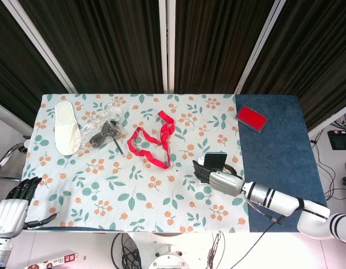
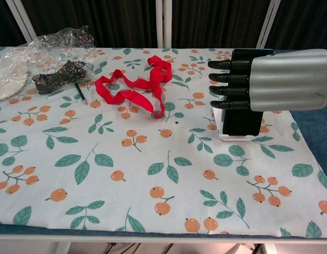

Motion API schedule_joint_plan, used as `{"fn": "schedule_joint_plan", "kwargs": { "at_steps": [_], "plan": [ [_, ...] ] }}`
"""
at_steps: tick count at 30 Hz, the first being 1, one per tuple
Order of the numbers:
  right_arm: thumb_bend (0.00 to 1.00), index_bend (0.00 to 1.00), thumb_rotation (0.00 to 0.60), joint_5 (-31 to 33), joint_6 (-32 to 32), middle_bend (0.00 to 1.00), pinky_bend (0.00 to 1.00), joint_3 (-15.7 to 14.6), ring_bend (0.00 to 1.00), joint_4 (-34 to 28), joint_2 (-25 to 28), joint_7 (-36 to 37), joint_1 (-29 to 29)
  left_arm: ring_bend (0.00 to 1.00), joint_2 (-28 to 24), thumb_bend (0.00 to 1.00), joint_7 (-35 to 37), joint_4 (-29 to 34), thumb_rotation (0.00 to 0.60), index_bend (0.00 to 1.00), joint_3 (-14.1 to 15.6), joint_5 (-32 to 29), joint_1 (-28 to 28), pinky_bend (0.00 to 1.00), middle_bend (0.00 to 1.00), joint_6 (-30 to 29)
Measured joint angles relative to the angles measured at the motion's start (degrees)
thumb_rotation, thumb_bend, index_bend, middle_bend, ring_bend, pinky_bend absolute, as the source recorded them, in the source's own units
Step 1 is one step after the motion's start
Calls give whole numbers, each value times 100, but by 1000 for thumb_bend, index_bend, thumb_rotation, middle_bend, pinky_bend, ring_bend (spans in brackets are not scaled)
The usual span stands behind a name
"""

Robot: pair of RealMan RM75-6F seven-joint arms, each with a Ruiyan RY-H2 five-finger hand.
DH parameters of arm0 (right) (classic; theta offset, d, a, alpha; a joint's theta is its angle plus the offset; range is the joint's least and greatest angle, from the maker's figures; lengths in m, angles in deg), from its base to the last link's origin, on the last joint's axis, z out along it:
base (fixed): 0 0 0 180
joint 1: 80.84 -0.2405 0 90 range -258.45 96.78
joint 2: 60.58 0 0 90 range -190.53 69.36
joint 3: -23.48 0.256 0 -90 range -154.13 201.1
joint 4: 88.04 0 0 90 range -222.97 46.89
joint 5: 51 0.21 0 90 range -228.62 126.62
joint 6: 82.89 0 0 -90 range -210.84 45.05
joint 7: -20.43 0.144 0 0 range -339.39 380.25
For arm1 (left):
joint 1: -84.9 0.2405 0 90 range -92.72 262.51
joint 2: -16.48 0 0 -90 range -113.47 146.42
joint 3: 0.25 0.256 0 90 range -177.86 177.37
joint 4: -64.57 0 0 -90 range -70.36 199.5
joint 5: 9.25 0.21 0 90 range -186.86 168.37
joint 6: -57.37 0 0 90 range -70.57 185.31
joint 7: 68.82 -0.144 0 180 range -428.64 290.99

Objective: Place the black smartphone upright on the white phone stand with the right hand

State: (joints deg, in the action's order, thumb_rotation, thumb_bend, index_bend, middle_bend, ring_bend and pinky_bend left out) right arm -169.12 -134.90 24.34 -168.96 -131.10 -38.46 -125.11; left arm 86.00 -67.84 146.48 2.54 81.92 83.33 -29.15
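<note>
Bright, even overhead light in both views. Faint soft shadows on the worktop (image 2: 100, 174). Sharp focus; curtain background dark. Slight glare on crinkled plastic wrap (image 2: 47, 47).

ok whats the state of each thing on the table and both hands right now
black smartphone: upright in the stand
white phone stand: upright on the floral cloth, holding the phone
right hand: fingers straightened and apart in front of the phone, no grip visible
left hand: off the table's left corner, holding nothing
red ribbon: lying loose
plastic bag: crumpled
white slipper: lying flat
</note>
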Motion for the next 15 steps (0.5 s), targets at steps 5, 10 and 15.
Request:
{"fn": "schedule_joint_plan", "kwargs": {
  "at_steps": [5, 10, 15],
  "plan": [
    [254, 0, 600, 69, 21, 0, 0, 14, 0, -46, 28, -63, 22, 77, 0, 18, -3, 4, 257, 72, 3, -1, 6, 209, 81, -4],
    [241, 0, 600, 105, -19, 0, 0, 5, 0, -104, 80, -62, 59, 77, -4, 19, -15, 5, 259, 73, 7, -10, 14, 209, 81, -3],
    [213, 0, 600, 172, -249, 0, 0, 28, 0, -238, 194, 21, 158, 77, -5, 19, -40, 33, 259, 72, -2, 4, 5, 209, 80, -12]
  ]
}}
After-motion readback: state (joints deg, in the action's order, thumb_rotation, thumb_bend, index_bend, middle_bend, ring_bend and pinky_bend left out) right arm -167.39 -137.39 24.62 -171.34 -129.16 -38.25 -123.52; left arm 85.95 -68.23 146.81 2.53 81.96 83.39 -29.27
